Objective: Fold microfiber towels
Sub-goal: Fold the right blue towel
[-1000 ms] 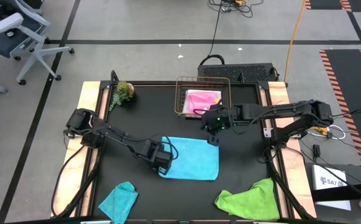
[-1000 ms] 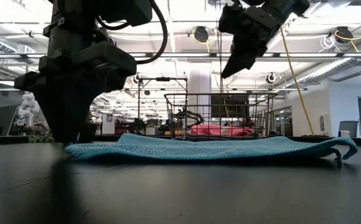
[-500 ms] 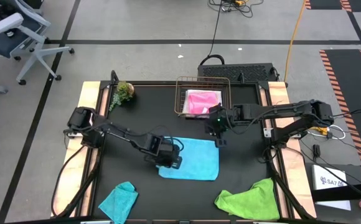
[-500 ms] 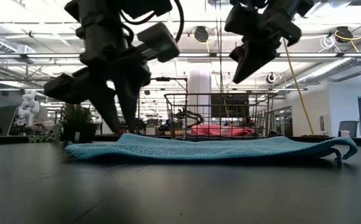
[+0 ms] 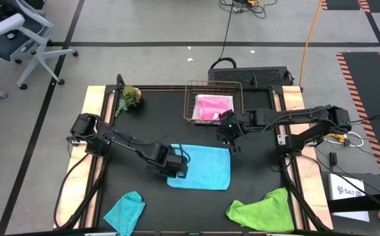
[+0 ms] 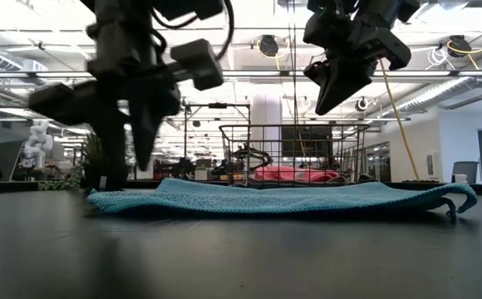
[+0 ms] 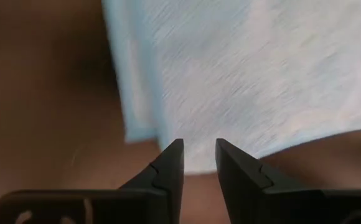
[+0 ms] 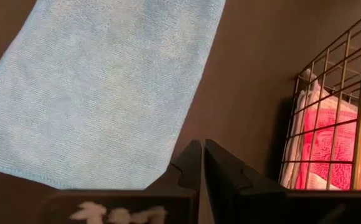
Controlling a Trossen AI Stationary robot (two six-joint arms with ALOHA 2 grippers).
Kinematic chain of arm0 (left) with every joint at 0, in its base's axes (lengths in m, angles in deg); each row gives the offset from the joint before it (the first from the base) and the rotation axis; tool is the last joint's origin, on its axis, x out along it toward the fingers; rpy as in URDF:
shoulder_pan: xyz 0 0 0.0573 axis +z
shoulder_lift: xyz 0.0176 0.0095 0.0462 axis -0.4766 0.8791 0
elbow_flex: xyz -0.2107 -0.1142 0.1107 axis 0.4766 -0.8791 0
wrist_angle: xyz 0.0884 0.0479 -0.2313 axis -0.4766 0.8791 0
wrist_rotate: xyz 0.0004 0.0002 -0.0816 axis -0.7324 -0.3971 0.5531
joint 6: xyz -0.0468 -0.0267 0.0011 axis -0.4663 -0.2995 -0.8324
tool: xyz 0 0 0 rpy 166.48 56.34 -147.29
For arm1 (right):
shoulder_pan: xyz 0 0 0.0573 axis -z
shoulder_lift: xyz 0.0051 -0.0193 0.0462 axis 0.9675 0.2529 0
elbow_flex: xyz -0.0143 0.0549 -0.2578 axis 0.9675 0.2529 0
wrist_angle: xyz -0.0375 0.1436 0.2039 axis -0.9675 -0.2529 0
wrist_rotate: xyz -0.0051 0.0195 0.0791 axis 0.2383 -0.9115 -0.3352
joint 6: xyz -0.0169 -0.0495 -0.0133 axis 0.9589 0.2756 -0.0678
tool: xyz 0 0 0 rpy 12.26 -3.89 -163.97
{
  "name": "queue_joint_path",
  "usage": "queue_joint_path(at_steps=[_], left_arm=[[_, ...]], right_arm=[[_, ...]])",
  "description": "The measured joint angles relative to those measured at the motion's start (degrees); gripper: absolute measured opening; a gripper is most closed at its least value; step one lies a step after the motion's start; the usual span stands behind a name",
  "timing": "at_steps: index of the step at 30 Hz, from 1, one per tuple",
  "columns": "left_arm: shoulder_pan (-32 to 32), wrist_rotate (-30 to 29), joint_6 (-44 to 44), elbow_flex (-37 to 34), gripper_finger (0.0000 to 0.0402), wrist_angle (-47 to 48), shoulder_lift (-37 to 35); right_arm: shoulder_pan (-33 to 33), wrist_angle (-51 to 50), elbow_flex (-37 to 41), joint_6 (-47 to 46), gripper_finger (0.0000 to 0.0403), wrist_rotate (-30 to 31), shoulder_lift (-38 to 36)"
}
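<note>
Above sky blue towel (image 5: 203, 167), left end effector (image 5: 179, 172) parted, right end effector (image 5: 232, 148) closed

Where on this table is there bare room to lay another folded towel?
Widest bare mat lies between the plant and the basket, down to the blue towel. A smaller patch sits between the teal towel and green towel. Crowded: around the blue towel, where the left gripper and right gripper hover.
</note>
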Motion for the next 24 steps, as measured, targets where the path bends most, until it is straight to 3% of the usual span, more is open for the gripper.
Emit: queue_joint_path(at_steps=[7,12,19,24], left_arm=[[-4.0,-1.5,-7.9,0.5,0.0093,4.7,0.0],[-3.5,-6.4,-8.4,0.1,0.0093,4.8,0.0],[-2.9,-5.4,-6.8,-3.0,0.0093,3.3,0.2],[-2.9,-5.2,-6.9,-3.9,0.0093,-0.1,0.2]], right_arm=[[1.7,0.1,0.0,0.4,0.0008,0.0,0.0],[2.9,0.4,0.0,0.4,0.0008,-0.1,0.0],[2.9,-0.4,0.0,0.1,0.0008,-0.2,0.0],[2.9,-0.2,2.9,-2.3,0.0008,-5.5,0.0]])
